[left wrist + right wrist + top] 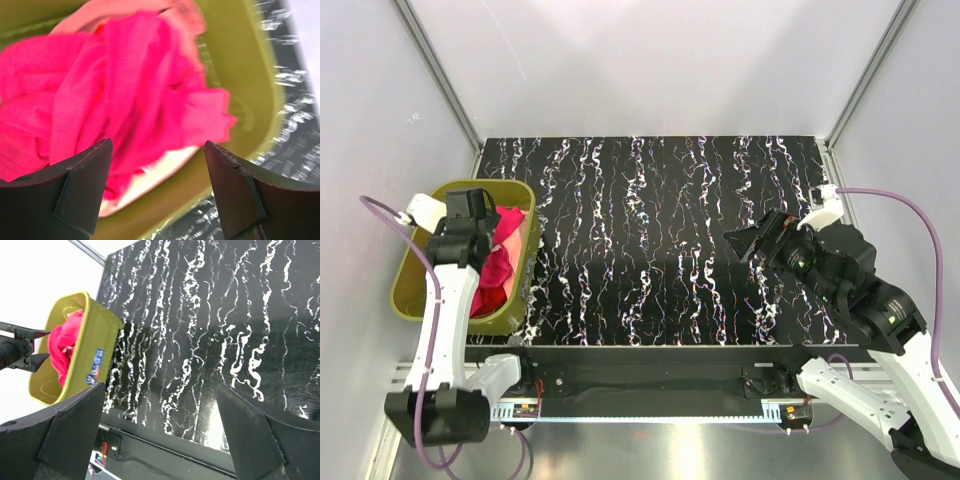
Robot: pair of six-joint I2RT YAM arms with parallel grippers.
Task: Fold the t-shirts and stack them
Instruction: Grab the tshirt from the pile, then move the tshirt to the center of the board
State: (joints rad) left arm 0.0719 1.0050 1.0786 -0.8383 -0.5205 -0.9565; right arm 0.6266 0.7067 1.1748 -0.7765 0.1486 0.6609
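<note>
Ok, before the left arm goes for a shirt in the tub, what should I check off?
1. Left tool open: ok, jaws apart, nothing between them.
2. Left tool over the magenta shirt: ok, cloth lies crumpled ahead of it inside the olive tub.
3. Magenta shirt free of the salmon shirt: cannot tell, they lie bunched together.
4. Right tool out of the way: ok, open, over the table's right side, apart from the tub.

Top view: left arm (448,300) covers part of the t-shirts (500,262) and tub (408,290). Left wrist view: t-shirts blurred, cropped left.
</note>
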